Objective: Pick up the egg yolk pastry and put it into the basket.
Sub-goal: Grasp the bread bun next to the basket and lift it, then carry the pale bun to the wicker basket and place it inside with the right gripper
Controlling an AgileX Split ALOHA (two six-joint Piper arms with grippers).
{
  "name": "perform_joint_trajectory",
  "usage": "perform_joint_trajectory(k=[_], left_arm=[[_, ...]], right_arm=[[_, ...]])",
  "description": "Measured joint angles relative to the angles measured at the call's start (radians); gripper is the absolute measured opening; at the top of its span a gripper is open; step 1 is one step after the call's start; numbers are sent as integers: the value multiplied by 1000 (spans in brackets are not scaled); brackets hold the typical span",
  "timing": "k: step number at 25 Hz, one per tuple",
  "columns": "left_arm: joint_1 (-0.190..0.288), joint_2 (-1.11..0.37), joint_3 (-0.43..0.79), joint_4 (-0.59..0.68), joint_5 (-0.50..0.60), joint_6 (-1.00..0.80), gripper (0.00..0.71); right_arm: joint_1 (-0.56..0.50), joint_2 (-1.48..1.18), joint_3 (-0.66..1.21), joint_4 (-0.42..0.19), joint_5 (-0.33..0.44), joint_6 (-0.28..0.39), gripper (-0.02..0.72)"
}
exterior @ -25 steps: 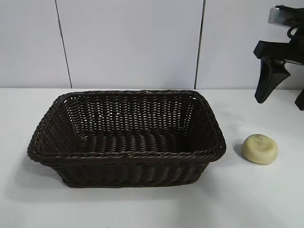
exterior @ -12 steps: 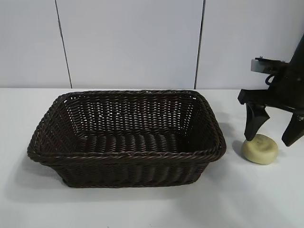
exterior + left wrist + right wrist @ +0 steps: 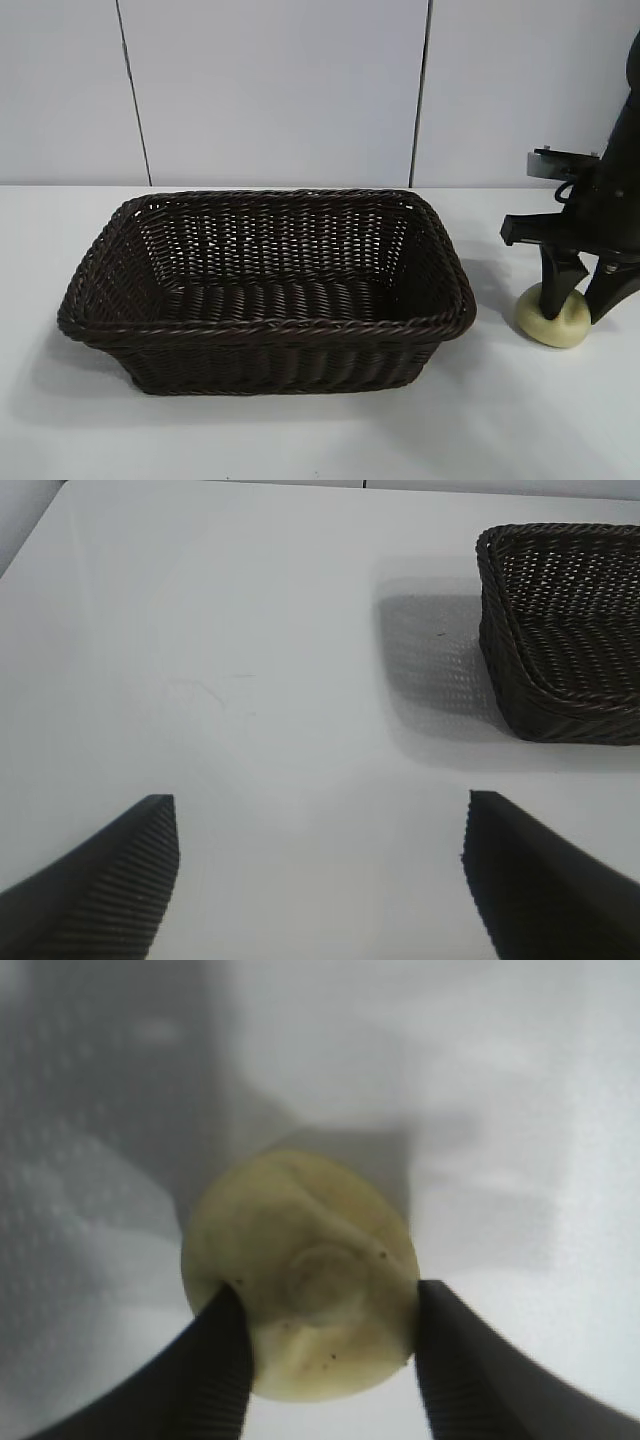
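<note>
Egg yolk pastry (image 3: 553, 322): seen on the white table (image 3: 300, 440) at the basket's 3 o'clock, just beside its right wall but apart from it. A pale yellow-cream flattened dome is shown, with a round dimple in the top and a few dark specks, clearest in the right wrist view (image 3: 300, 1275).

Basket (image 3: 265, 330): a large dark brown wicker rectangle with a braided rim and openwork sloping sides is set mid-table. Nothing is seen inside it. One corner is also caught in the left wrist view (image 3: 560, 630), with its shadow thrown on the table beside it.

Right gripper (image 3: 580, 295): positioned at the pastry, pointing down from a black arm at the scene's 3 o'clock edge. The pastry is bracketed by the two fingers, one on each flank. In the right wrist view the ribbed pads (image 3: 225, 1360) are pressed against the pastry's edges, so the jaws are closed onto the pastry, grasping it. The pastry's underside is seen resting on the table; it is not lifted.

Left gripper (image 3: 320, 880): not visible in the exterior view. In its own wrist view the two dark fingertips are held wide apart over bare table, released, with nothing between them, well clear of the basket.

Backdrop: a pale panelled wall (image 3: 270, 90) is seen at 12 o'clock behind the table.
</note>
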Motion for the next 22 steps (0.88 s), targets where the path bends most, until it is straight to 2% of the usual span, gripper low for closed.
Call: perform_joint_trajectory(k=[3, 6, 22], left_arm=[[0, 0, 0, 0, 0, 0, 571], [0, 0, 0, 0, 0, 0, 571], [0, 0, 0, 0, 0, 0, 571]], right_arm=[[0, -3, -1, -3, 8, 0, 84], [0, -23, -1, -4, 18, 0, 65], [0, -427, -1, 4, 88, 0, 63]])
